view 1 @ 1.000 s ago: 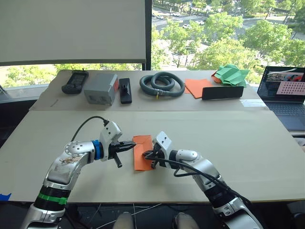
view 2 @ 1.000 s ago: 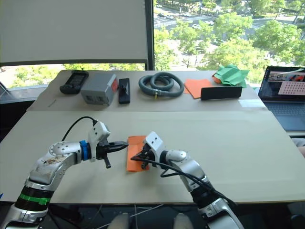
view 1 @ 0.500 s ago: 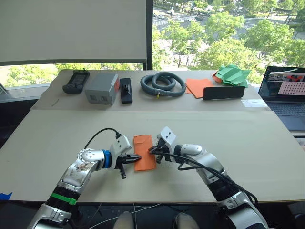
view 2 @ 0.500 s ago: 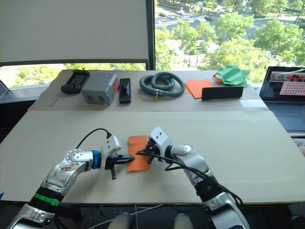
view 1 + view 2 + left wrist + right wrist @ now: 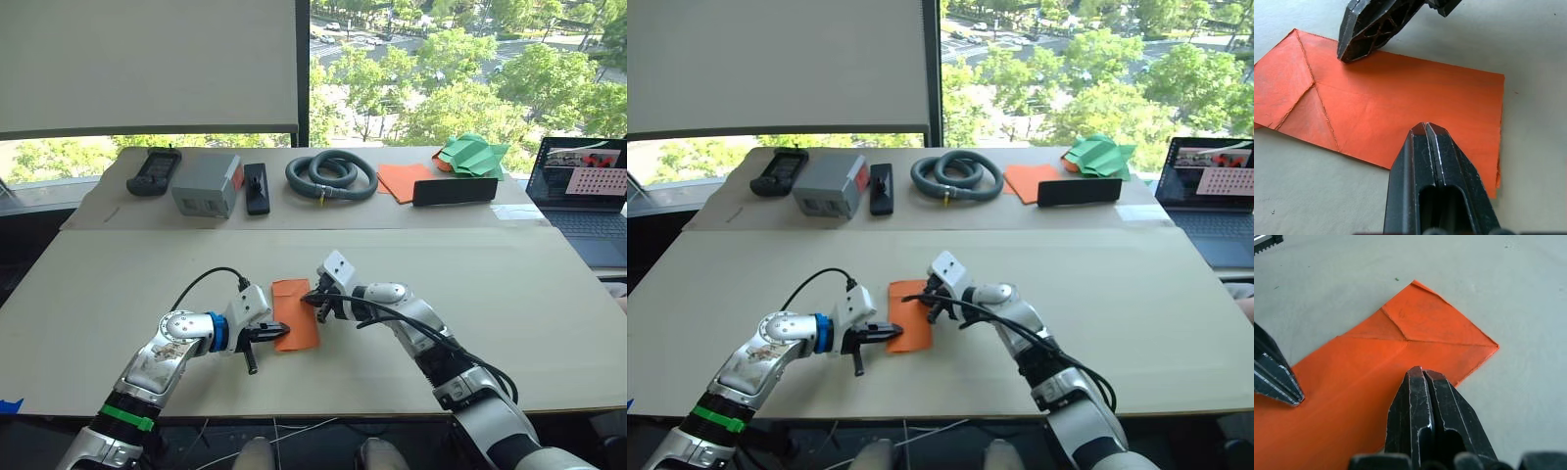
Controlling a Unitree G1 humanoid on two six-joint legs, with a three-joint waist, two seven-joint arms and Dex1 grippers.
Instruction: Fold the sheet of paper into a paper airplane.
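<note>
— So how are the two arms set?

— Both reach low over the near part of the pale surface (image 5: 509,294), forearms nearly level, tips pointing inward at each other. The left gripper (image 5: 277,334) comes in from about 9 o'clock of the sheet of paper (image 5: 295,312); the right gripper (image 5: 315,299) comes in from about 3 o'clock.

— And the jaws?

— Together on both. In the left wrist view the left arm's two black fingers (image 5: 1436,161) are pressed against each other with no gap, tip over the sheet's near long edge. The right wrist view shows the same for the right: fingers (image 5: 1426,401) shut, tip down on the orange paper, nothing clamped between them.

— Where does the sheet lie?

— Flat on the surface between the two grippers, an orange rectangle with its long axis running 12 to 6. Its 12 o'clock end carries diagonal creases meeting a centre crease. The left tip sits at the sheet's lower left part, the right tip at its right edge, higher up.
</note>
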